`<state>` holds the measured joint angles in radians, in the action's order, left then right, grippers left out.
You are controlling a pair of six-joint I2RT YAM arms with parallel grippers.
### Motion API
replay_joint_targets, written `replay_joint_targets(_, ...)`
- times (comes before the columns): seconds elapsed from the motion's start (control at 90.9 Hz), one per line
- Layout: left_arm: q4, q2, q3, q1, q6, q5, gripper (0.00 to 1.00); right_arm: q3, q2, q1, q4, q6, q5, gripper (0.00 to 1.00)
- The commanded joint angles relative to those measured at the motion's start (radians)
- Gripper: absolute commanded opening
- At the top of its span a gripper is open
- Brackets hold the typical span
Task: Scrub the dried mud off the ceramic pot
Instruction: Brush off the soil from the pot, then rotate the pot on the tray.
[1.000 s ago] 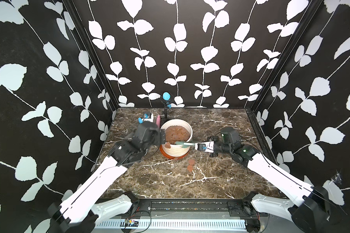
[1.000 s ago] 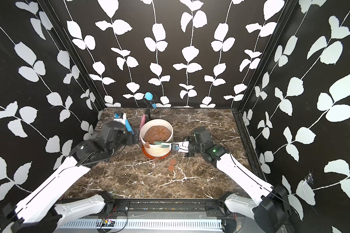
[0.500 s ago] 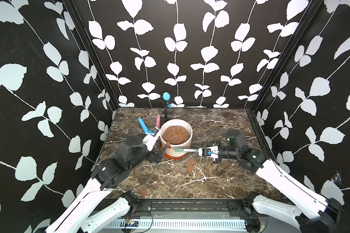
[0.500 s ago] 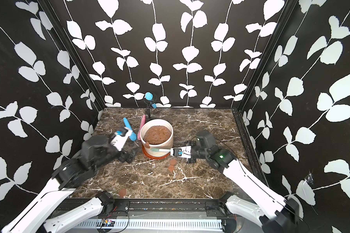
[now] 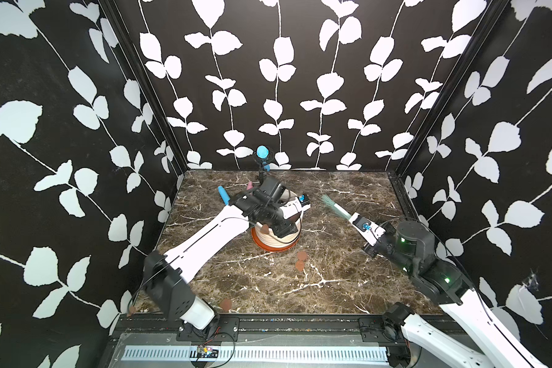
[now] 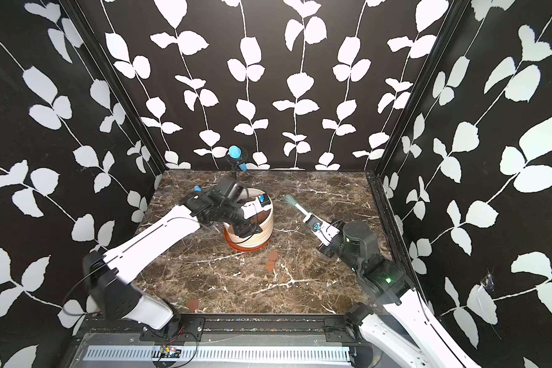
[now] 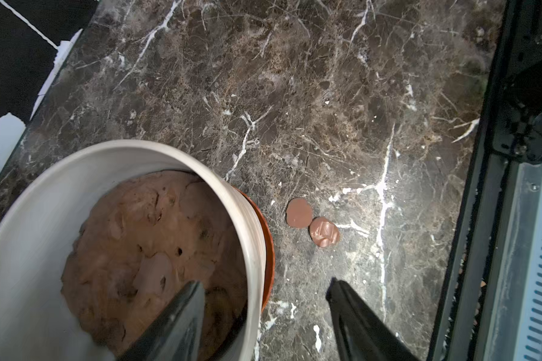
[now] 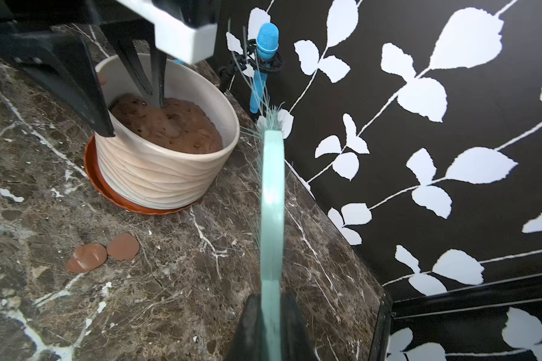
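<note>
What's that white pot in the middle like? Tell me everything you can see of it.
The ceramic pot is a wide cream-white cylinder with wavy horizontal ribs and a smooth rim. It stands upright on a terracotta-orange saucer on the marble table, holding lumpy brown soil below the rim. The left end effector straddles its wall, open: one finger inside, one outside.

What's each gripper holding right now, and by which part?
The right gripper holds the brush by the handle's end, bristles free. The left gripper holds nothing: its open jaws straddle the pot wall without clamping it.
</note>
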<state>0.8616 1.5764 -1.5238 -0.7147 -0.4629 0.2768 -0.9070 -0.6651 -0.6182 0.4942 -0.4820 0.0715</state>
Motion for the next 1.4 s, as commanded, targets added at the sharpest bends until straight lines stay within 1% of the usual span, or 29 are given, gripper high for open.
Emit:
replay_joint_targets(0.0,0.128,0.041,-0.053,0.001,-0.036,0.015,0.62,-0.001,0.031,0.005,-0.001,0.023,0.036,0.00)
replay_joint_targets(0.11,0.143,0.069,-0.064,0.001,-0.009,0.002,0.58,-0.004,0.039,0.005,0.011,0.017,0.045,0.00)
replay_joint_targets(0.22,0.122,0.079,-0.047,0.000,0.017,-0.039,0.54,-0.007,0.037,0.005,0.015,0.014,0.030,0.00)
replay_joint_targets(0.275,0.118,0.091,-0.048,0.000,0.030,-0.072,0.47,-0.004,0.038,0.006,0.008,0.017,0.028,0.00)
replay_joint_targets(0.33,0.129,0.105,-0.059,0.000,0.042,-0.086,0.35,0.000,0.038,0.005,-0.005,0.020,0.027,0.00)
replay_joint_targets(0.396,0.138,0.120,-0.074,0.001,0.057,-0.072,0.19,-0.002,0.034,0.005,-0.007,0.017,0.019,0.00)
replay_joint_targets(0.429,0.132,0.124,-0.074,-0.001,0.070,-0.069,0.15,-0.004,0.032,0.005,-0.005,0.012,0.016,0.00)
replay_joint_targets(0.572,0.118,0.144,-0.079,-0.021,0.105,-0.082,0.09,-0.001,0.024,0.006,-0.024,-0.012,0.041,0.00)
replay_joint_targets(0.638,0.113,0.152,-0.077,-0.035,0.113,-0.088,0.05,-0.010,0.011,0.007,-0.029,-0.023,0.031,0.00)
replay_joint_targets(0.682,0.105,0.160,-0.081,-0.043,0.123,-0.095,0.00,-0.018,0.000,0.009,-0.028,-0.030,0.024,0.00)
replay_joint_targets(0.803,0.117,0.185,-0.136,-0.077,0.179,-0.142,0.00,-0.022,-0.021,0.013,-0.044,-0.038,0.025,0.00)
replay_joint_targets(0.946,0.127,0.191,-0.194,-0.144,0.267,-0.289,0.00,-0.020,-0.037,0.027,-0.059,-0.028,0.014,0.00)
replay_joint_targets(1.045,0.100,0.164,-0.199,-0.155,0.365,-0.318,0.00,-0.012,-0.036,0.052,-0.060,0.001,0.006,0.00)
replay_joint_targets(1.122,0.037,0.132,-0.177,-0.155,0.476,-0.369,0.00,0.000,-0.027,0.083,-0.052,0.005,-0.043,0.00)
replay_joint_targets(1.177,0.000,0.119,-0.163,-0.155,0.552,-0.382,0.00,0.004,-0.021,0.108,-0.027,-0.004,-0.099,0.00)
replay_joint_targets(1.276,-0.027,0.135,-0.158,-0.160,0.693,-0.370,0.00,-0.023,-0.037,0.141,0.095,-0.074,-0.321,0.00)
replay_joint_targets(1.287,-0.030,0.136,-0.155,-0.161,0.710,-0.370,0.00,-0.029,-0.040,0.141,0.114,-0.080,-0.373,0.00)
replay_joint_targets(1.309,-0.040,0.139,-0.146,-0.162,0.741,-0.370,0.00,-0.040,-0.050,0.142,0.150,-0.095,-0.421,0.00)
replay_joint_targets(1.353,-0.077,0.136,-0.116,-0.164,0.807,-0.373,0.00,-0.060,-0.070,0.143,0.222,-0.119,-0.497,0.00)
replay_joint_targets(1.386,-0.110,0.132,-0.087,-0.164,0.865,-0.387,0.00,-0.071,-0.082,0.143,0.264,-0.127,-0.526,0.00)
